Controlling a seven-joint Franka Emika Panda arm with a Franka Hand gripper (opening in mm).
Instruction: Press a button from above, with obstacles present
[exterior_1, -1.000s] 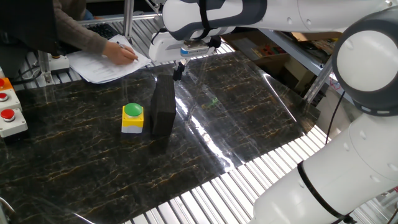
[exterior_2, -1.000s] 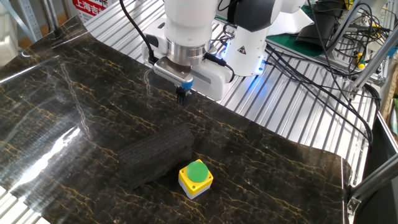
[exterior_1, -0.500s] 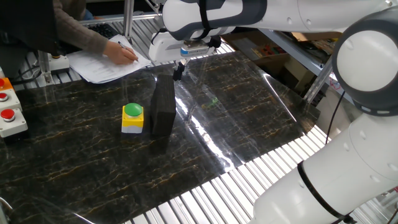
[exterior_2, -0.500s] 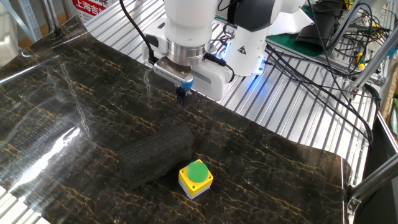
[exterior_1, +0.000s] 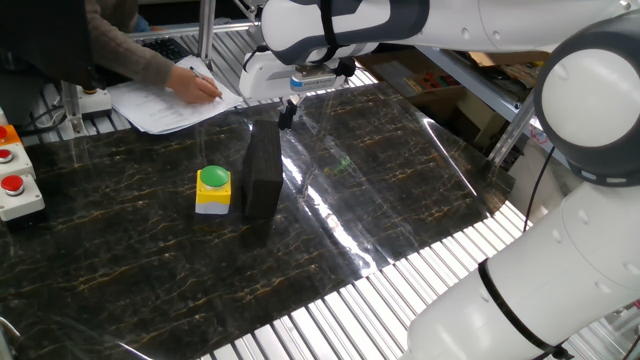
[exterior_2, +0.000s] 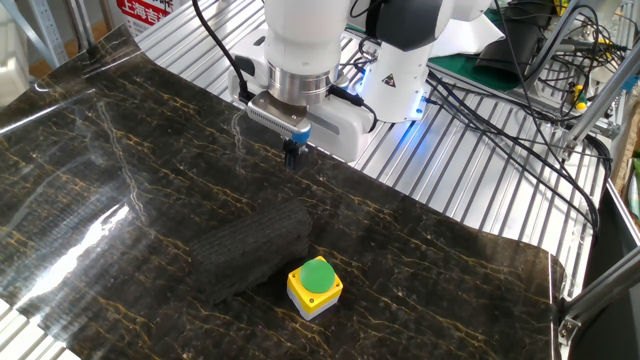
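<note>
While the arm hangs above the dark marbled tabletop (exterior_1: 420, 190) in one fixed view, its jaws (exterior_1: 287, 115) point down just past the top edge of the black obstacle (exterior_1: 263, 170), at about one o'clock from it. The button (exterior_1: 213, 189), a yellow box with a green cap, stands just beside the slab at its nine o'clock, so the slab sits between button and jaws; I judge it is placed there to force a route up and over, not a straight slide. At the far left a white housing (exterior_1: 15, 190) carries red round buttons, no part of this task. A person's hand (exterior_1: 195, 87) rests on papers (exterior_1: 165, 105) at eleven o'clock.

In the other fixed view the jaws (exterior_2: 292, 153) hover at twelve o'clock from the slab, well apart from the button (exterior_2: 315, 287) at about five o'clock of it. The fingertips look like one dark tip; they are not parted. No containers are visible
</note>
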